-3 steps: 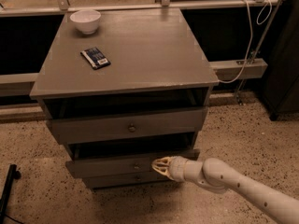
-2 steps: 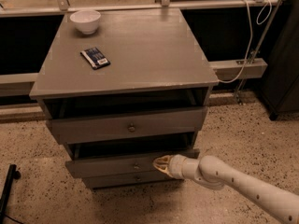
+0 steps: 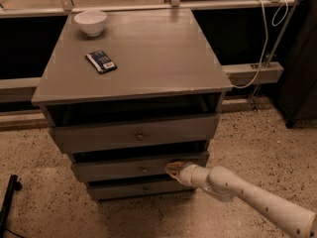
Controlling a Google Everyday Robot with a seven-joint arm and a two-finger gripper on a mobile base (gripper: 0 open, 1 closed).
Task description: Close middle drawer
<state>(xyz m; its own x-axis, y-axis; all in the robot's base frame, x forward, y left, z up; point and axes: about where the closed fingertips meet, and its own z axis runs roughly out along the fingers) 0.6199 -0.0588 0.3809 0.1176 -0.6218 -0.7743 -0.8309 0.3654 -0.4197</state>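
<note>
Gripper (image 3: 173, 169): tip against the front of the middle drawer (image 3: 114, 170), just right of its knob (image 3: 143, 170); the arm (image 3: 247, 197) reached in from the lower right, low over the floor (image 3: 257, 148).
Gripper state: shut.
Middle drawer: second of three in the cabinet (image 3: 148, 58), partly out; its front stood behind that of the top drawer (image 3: 99, 137) and ahead of that of the bottom drawer (image 3: 124, 190).
Edges: the top drawer's front overhung the dark gap above the middle drawer.
Open room: bare floor lay before and to the right of the cabinet.
Change: against one second earlier, the middle drawer sat farther in, more of the bottom drawer showed, and the gripper had advanced with the panel.
Cabinet top: the bowl (image 3: 90, 22) and the dark packet (image 3: 101, 61) were unmoved.
</note>
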